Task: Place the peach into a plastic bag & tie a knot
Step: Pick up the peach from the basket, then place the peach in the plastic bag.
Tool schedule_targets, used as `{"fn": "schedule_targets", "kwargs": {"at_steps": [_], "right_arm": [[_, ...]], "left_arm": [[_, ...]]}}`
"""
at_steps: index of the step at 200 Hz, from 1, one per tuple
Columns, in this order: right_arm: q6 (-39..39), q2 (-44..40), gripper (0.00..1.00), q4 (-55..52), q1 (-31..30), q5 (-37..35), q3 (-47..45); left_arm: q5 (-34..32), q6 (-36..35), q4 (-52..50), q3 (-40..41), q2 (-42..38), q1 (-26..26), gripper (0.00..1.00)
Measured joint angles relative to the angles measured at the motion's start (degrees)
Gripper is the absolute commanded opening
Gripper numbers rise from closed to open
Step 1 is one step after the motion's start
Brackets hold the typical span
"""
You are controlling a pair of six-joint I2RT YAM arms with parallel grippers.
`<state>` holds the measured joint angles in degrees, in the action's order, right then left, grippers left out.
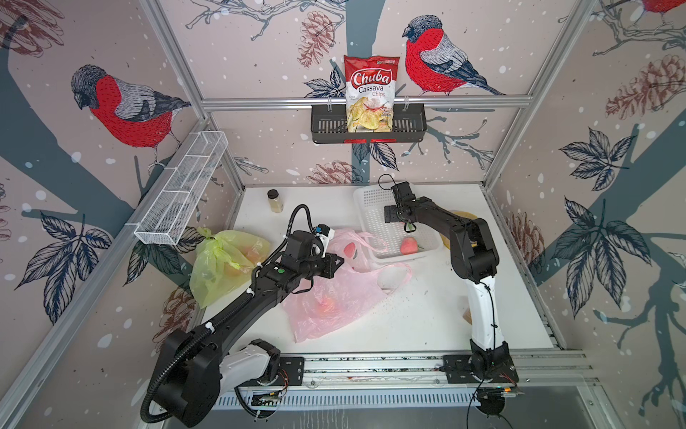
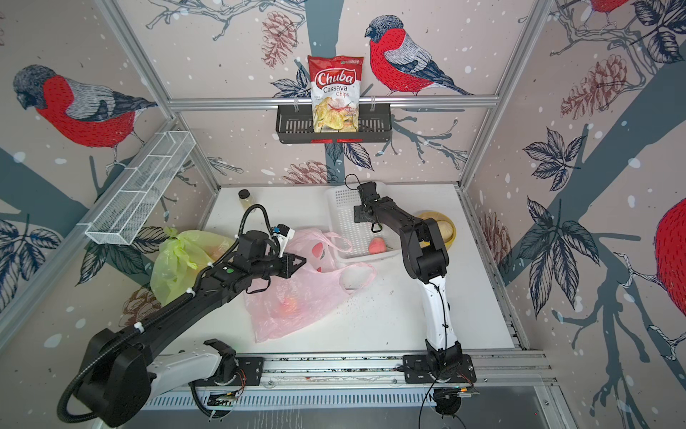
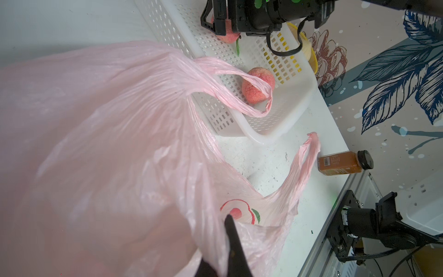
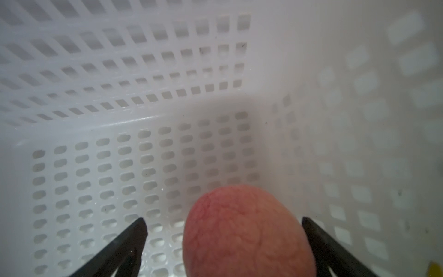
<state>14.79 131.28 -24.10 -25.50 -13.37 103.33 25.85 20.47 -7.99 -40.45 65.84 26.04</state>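
The peach (image 4: 247,230), probably soft and easily bruised, lies in the basket (image 4: 119,72) inside the open right gripper (image 4: 223,220), best squeezed gently across its middle, while the left gripper (image 3: 229,224) pinches the pink bag (image 3: 107,144).

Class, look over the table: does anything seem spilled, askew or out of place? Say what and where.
Yes: dark specks are scattered on the table beside the pink bag, like spilled crumbs. One bag handle is draped over the basket rim, lying inside next to a peach, where it does not belong.
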Motion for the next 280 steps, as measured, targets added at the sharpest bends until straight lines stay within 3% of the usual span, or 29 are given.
{"fn": "schedule_targets", "kwargs": {"at_steps": [41, 72, 117, 146, 176, 193, 212, 241, 262, 280], "right_arm": [[0.2, 0.1, 0.6, 0.2, 0.0, 0.2, -0.3], [0.2, -7.4, 0.56, 1.4, -0.3, 2.8, -8.3], [1.6, -29.6, 0.5, 6.5, -4.1, 10.3, -23.9], [1.7, -37.6, 0.5, 7.9, -10.2, 17.9, -30.4], [3.4, -37.0, 0.51, 8.7, -17.0, 24.4, -31.7], [4.0, -33.0, 0.57, 9.0, -19.8, 26.5, -29.7], [4.9, -27.2, 0.73, 9.1, -22.3, 29.1, -26.1], [6.2, -24.6, 0.9, 9.8, -22.8, 34.5, -25.2], [7.7, -27.8, 0.89, 11.2, -20.2, 38.2, -28.5], [7.8, -33.1, 0.83, 11.2, -17.5, 39.3, -30.6]], "left_arm": [[0.5, 0.1, 0.3, 0.4, -0.3, 0.0, 0.0], [0.8, 0.4, 0.6, 0.6, -0.2, 0.0, 0.0], [0.6, 0.5, 1.7, 0.7, -0.2, 0.0, 0.0], [0.4, 0.6, 1.6, 0.7, -0.8, 0.0, 0.0], [-0.2, 0.6, 1.2, 0.5, -1.7, 0.0, 0.0], [-0.2, 0.6, 1.2, 0.5, -2.6, 0.0, 0.0], [-0.2, 0.7, 1.2, 0.6, -3.3, 0.0, 0.0], [-0.5, 0.8, 1.3, 0.8, -3.6, 0.0, 0.0], [-0.5, 1.1, 1.4, 0.9, -3.5, 0.0, 0.0], [-0.5, 1.2, 1.3, 1.1, -2.8, 0.0, 0.0]]}}
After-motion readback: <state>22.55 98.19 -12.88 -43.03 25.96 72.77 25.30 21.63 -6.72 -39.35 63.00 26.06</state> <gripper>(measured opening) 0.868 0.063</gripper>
